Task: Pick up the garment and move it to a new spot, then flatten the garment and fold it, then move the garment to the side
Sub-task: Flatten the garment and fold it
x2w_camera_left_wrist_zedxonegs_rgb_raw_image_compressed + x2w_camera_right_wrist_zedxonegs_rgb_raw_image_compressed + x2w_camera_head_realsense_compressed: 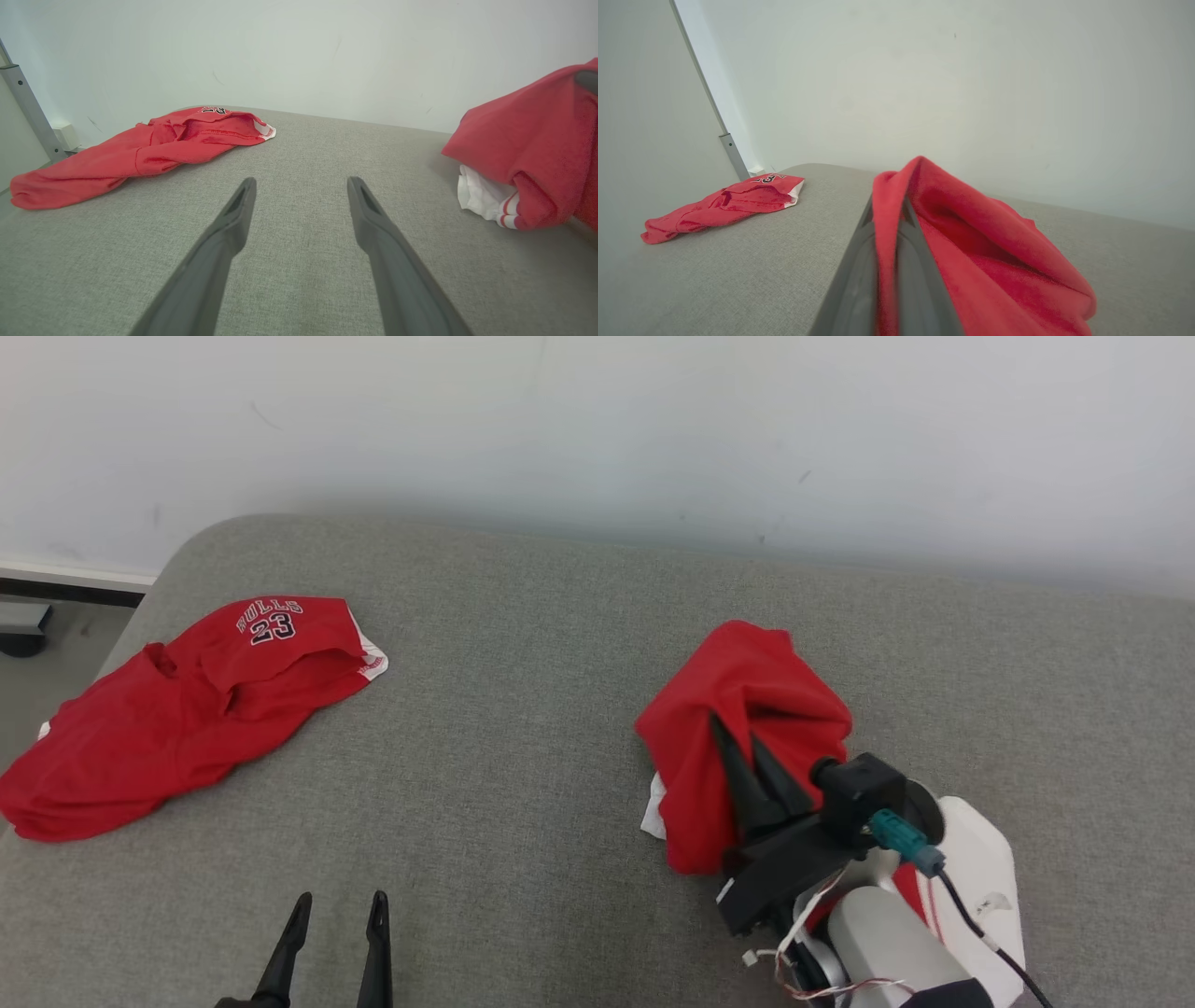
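Garment (756, 672) pickup is my step, I judge: I want to raise it slowly and straight, since only a thin fold is caught. It bunches on the grey cushion (523, 728) at my right, that fold clamped between my right gripper's (735, 729) closed fingers, the rest draping around them. My left gripper (341, 896) is spread wide, empty, well apart.

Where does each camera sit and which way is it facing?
Head view: on the head, looking down at the grey upholstered surface; shows open left gripper, right gripper shut on bunched red garment.
Left wrist view: low, facing the white wall between its spread fingers.
Right wrist view: along shut fingers pinching that garment.
All share the red jersey numbered 23.
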Controlling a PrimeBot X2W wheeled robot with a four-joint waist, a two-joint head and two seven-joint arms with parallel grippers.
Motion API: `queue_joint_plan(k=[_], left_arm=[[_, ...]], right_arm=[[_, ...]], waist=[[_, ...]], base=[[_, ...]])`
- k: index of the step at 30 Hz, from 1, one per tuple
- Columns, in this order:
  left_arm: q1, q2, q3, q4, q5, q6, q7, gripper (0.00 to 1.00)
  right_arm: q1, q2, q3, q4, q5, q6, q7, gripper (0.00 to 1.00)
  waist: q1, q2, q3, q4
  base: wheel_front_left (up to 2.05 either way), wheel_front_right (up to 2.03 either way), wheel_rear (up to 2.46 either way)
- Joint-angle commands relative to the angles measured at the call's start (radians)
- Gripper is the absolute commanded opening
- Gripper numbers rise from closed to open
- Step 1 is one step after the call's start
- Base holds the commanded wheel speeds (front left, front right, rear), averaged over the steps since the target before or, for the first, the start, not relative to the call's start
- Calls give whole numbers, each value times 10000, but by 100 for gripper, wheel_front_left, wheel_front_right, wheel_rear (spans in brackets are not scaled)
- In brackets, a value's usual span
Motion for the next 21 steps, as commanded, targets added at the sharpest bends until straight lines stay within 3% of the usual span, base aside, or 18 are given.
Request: queue_joint_plan(k=[1, 9, 10, 11, 12, 16, 21], left_arm=[[28, -12, 9, 20, 82, -10, -37, 100], [19, -11, -58, 29, 17, -1, -37, 100], [51, -11, -57, 24, 2, 15, -37, 100], [90, -11, -44, 21, -12, 26, -37, 100], [132, -12, -32, 20, -26, 42, -37, 100], [198, -11, -3, 42, -23, 47, -37, 100], [235, -12, 23, -7, -46, 105, -37, 100]], right_arm=[[4, 15, 437, -121, 172, -22, -45, 0], [327, 9, 2406, 12, 885, -22, -52, 0], [345, 9, 2504, 46, 959, -22, -52, 4], [360, 11, 2594, 85, 1056, -22, -53, 49], [394, 8, 2668, 237, 1154, -22, -51, 100], [331, 11, 2444, 326, 1002, -22, -52, 100], [982, 6, 1570, -426, 594, -22, -53, 100]], waist=[[0, 0, -16, 12], [0, 0, -38, 21], [0, 0, -44, -2], [0, 0, -58, -38], [0, 0, -72, -79], [0, 0, -168, -269], [0, 0, -240, -511]], base=[[0, 0, 0], [0, 0, 0], [0, 0, 0], [0, 0, 0], [0, 0, 0], [0, 0, 0], [0, 0, 0]])
